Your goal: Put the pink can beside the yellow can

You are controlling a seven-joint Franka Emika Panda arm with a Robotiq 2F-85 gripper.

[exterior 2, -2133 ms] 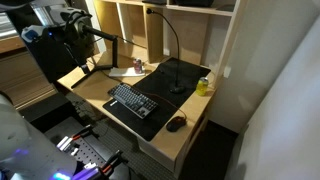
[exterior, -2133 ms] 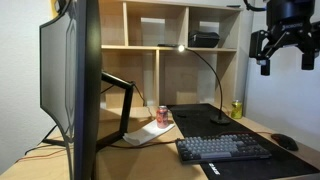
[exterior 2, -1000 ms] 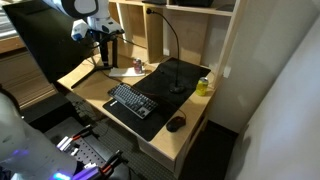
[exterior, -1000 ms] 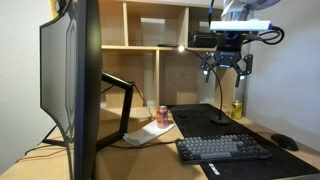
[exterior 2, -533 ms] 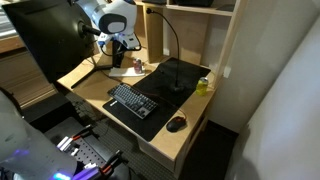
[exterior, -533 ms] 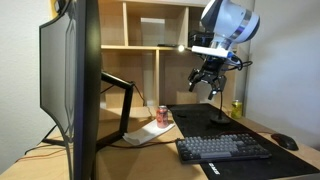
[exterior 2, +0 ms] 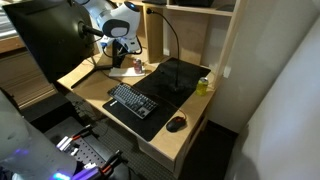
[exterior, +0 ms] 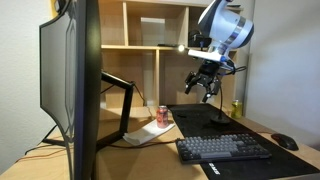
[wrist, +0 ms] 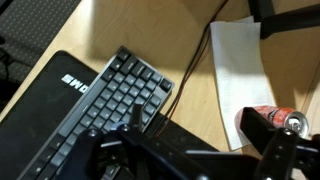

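Note:
The pink can point(exterior: 163, 115) stands on the desk on a white sheet of paper, next to the monitor's stand; it also shows in an exterior view point(exterior 2: 138, 67) and at the right edge of the wrist view point(wrist: 274, 120). The yellow can point(exterior: 237, 109) stands at the far side of the desk by the shelf wall, also seen in an exterior view point(exterior 2: 203, 86). My gripper point(exterior: 203, 86) hangs in the air above the black desk mat, between the two cans, open and empty. In the wrist view its fingers point(wrist: 200, 152) are spread, with the pink can beside one finger.
A large monitor point(exterior: 75, 80) fills the side by the pink can. A black keyboard point(exterior: 225, 148) lies on the desk mat point(exterior 2: 170, 85), and a black mouse beside the mat. A thin gooseneck lamp point(exterior: 221, 120) rises from the mat. Shelves point(exterior: 160, 30) stand behind.
The arm has swung in from high beside the shelf, come down over the desk mat and moved toward the pink can. The cans have not moved.

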